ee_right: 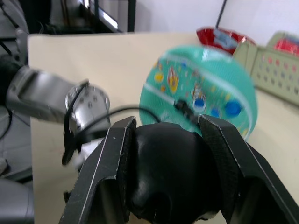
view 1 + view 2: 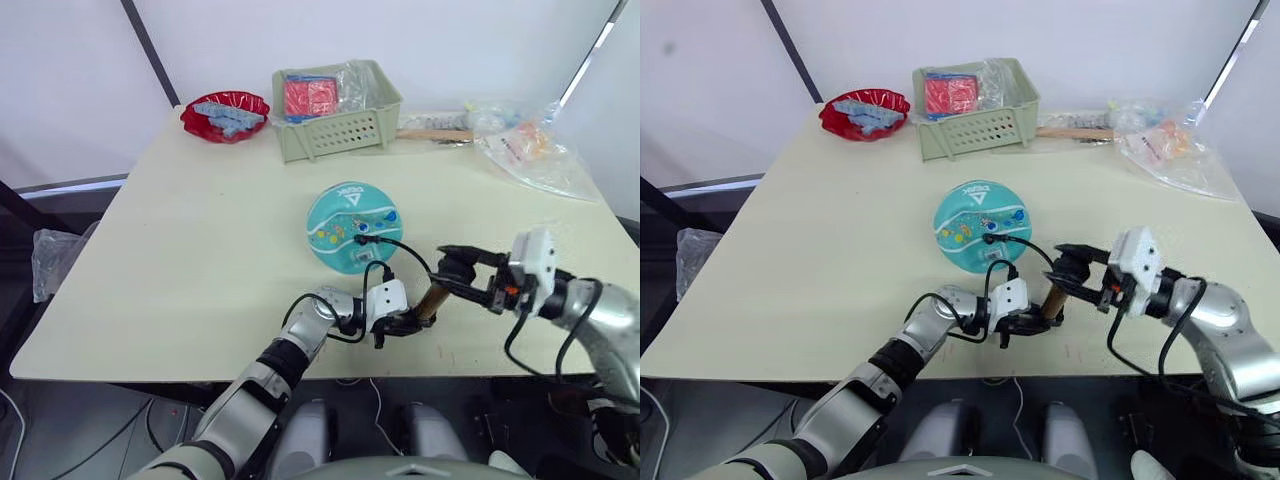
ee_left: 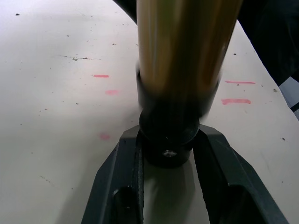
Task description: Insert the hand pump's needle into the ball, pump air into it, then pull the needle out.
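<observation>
Spanning both pincers, hand pump [image 2: 432,302]

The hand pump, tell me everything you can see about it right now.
The hand pump is small, with a shiny gold-bronze barrel that looks like metal, a black foot end and a black handle. It lies tilted near the front edge of the table, between the two arms. The left end effector is shut on its black foot; the right end effector is shut on its black handle. A thin black hose loops from it up to a fitting on the teal ball.
</observation>
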